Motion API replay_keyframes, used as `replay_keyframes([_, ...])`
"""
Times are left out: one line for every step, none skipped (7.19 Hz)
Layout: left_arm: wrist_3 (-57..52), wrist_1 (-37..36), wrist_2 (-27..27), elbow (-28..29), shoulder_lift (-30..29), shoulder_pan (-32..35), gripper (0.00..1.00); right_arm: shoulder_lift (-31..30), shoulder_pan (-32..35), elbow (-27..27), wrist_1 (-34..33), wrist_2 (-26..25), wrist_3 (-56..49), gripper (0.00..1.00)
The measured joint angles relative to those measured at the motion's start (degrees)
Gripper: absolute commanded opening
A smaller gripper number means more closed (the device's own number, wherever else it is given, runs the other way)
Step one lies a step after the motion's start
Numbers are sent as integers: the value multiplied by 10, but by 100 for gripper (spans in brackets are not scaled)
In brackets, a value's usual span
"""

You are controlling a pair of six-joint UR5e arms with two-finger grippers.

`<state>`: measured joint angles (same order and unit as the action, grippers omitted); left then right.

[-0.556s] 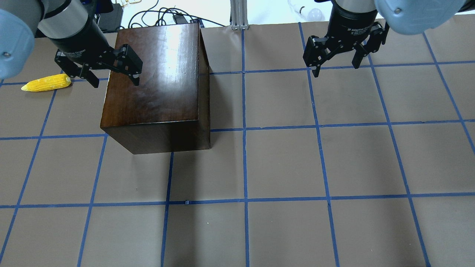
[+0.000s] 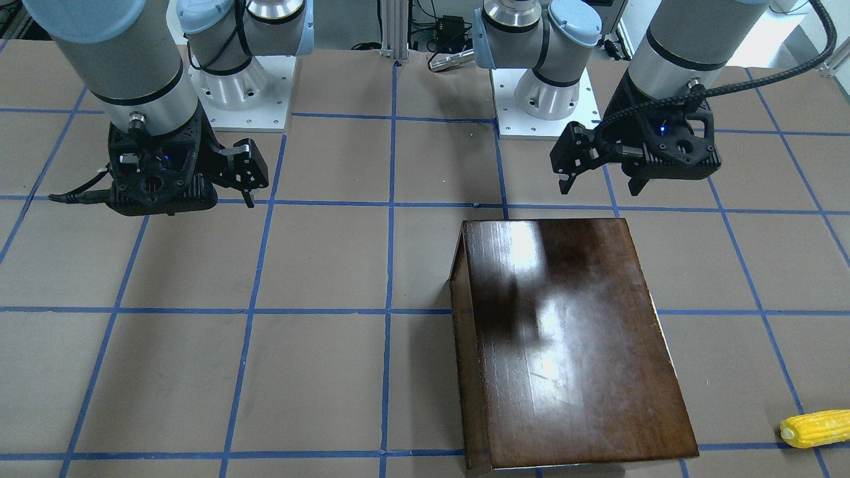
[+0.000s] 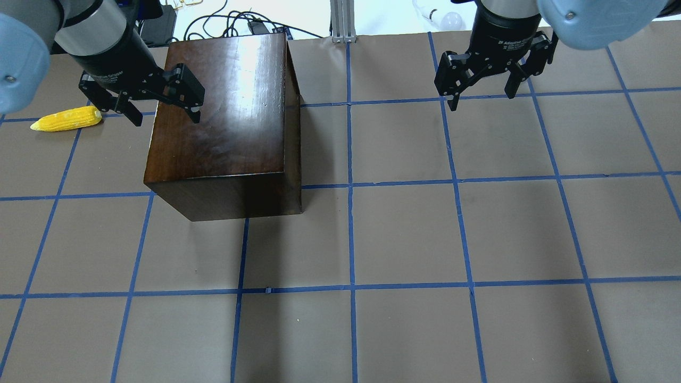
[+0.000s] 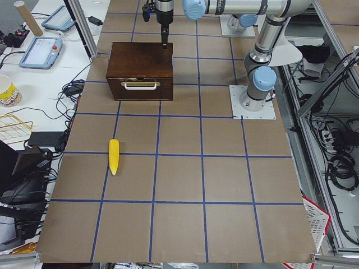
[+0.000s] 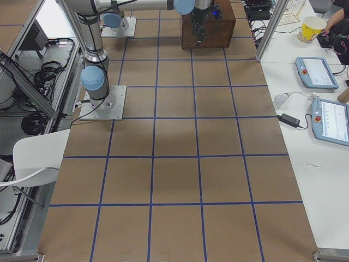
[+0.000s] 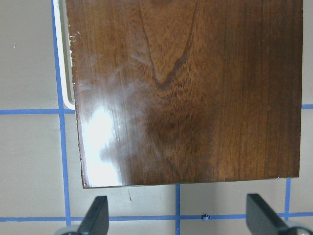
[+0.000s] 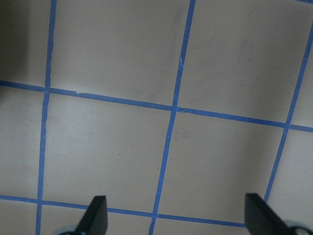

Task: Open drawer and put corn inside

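Note:
The glossy dark-brown cabinet (image 3: 229, 122) stands at the table's left back. It also shows in the front view (image 2: 571, 332). Its drawer (image 4: 140, 85) is shut, with a white handle (image 6: 61, 58) on the front that faces the table's left end. The yellow corn (image 3: 66, 118) lies on the table to the left of the cabinet, apart from it, and also shows in the front view (image 2: 815, 428). My left gripper (image 3: 165, 114) is open and empty above the cabinet's top near its edge closest to me. My right gripper (image 3: 483, 98) is open and empty above bare table at the back right.
The table is brown paper with a blue tape grid (image 3: 351, 287). The arm bases (image 2: 239, 93) stand at the robot's edge. Cables (image 3: 234, 24) and an aluminium post (image 3: 343, 21) lie beyond the far edge. Tablets (image 4: 42, 50) rest on a side bench.
My left gripper has not moved. The cabinet, the corn and the right gripper have not moved.

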<state>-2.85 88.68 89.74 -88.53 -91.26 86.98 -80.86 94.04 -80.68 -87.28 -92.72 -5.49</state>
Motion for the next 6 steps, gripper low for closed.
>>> replay_keyframes([0, 0, 0, -2, 1, 0, 100, 0, 0, 0, 0, 0, 0, 100])
replay_keyframes([-1, -2, -1, -5, 4, 1, 100, 0, 0, 0, 0, 0, 0, 100])
replay_keyframes([-3, -3, -3, -10, 8, 1, 100, 0, 0, 0, 0, 0, 0, 100])
replay_keyframes([-4, -4, -4, -16, 12, 1, 100, 0, 0, 0, 0, 0, 0, 100])
replay_keyframes([-4, -5, -5, -21, 12, 2, 100, 0, 0, 0, 0, 0, 0, 100])
replay_keyframes([-5, -6, -5, -24, 10, 2, 100, 0, 0, 0, 0, 0, 0, 100])
